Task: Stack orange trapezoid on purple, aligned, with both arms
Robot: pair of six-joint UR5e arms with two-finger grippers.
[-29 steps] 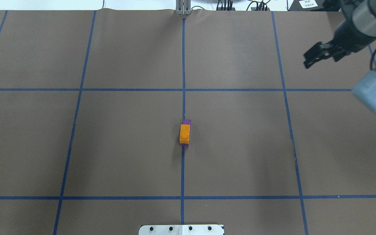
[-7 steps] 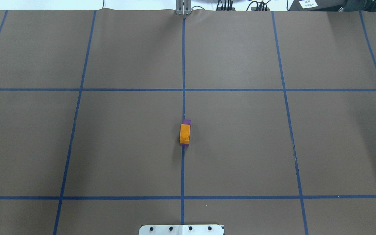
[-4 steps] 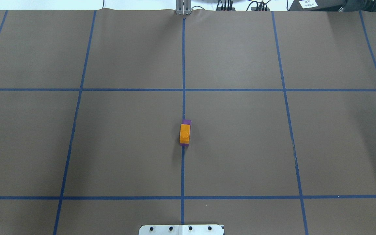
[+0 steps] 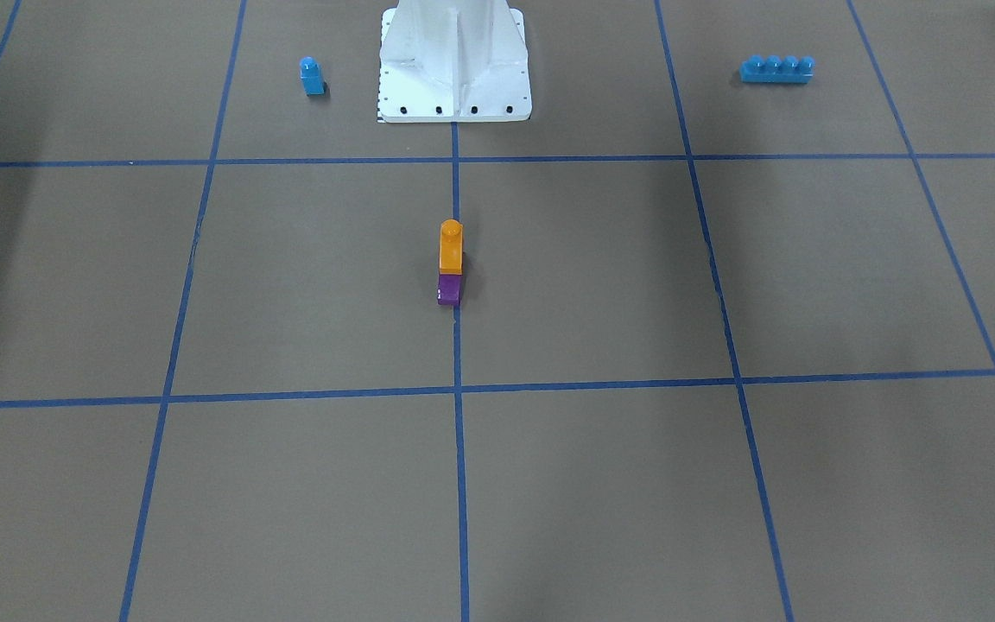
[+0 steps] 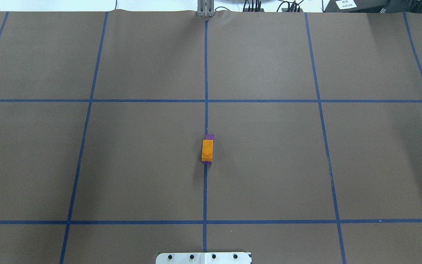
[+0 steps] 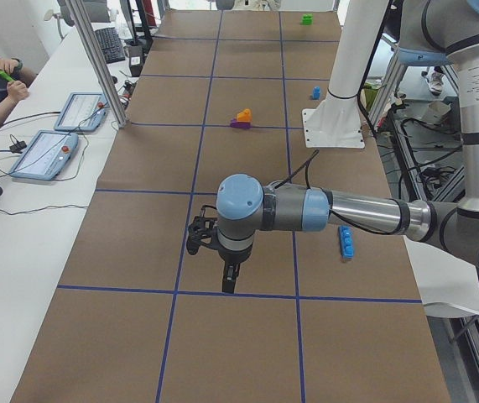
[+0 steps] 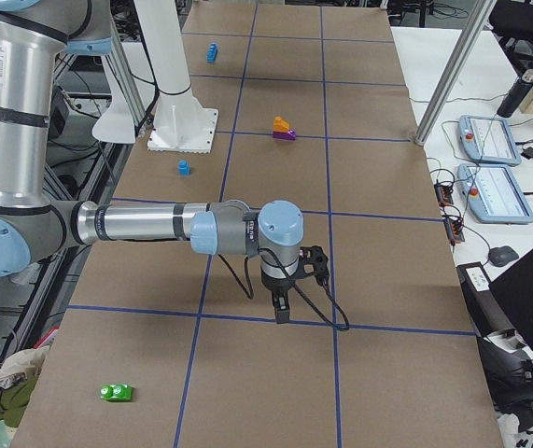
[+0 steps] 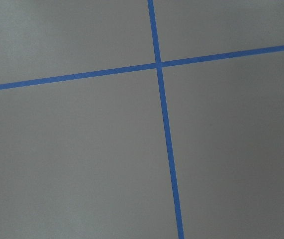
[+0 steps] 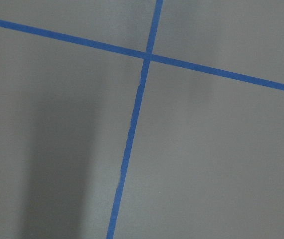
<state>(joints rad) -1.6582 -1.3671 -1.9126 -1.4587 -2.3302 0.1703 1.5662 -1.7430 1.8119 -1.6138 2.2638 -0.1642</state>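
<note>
Sitting on the purple brick (image 5: 208,137) in the middle of the table (image 5: 306,165), the orange trapezoid (image 5: 207,150) looks stacked — done, I judge. My left gripper (image 6: 229,281) and right gripper (image 7: 280,308) hang well away — spread or pressed together, I cannot tell. Next: confirm alignment.

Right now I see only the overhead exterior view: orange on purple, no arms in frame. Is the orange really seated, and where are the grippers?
Observer: Front-facing view: the orange trapezoid sits atop the purple, side faces roughly flush.
Operator: Left gripper?
Observer: Exterior left shows the left gripper pointing down over the table, far from the orange trapezoid; open or shut, I cannot tell.
Operator: Right one?
Observer: Exterior right shows the right gripper likewise, above a blue tape line.
</note>
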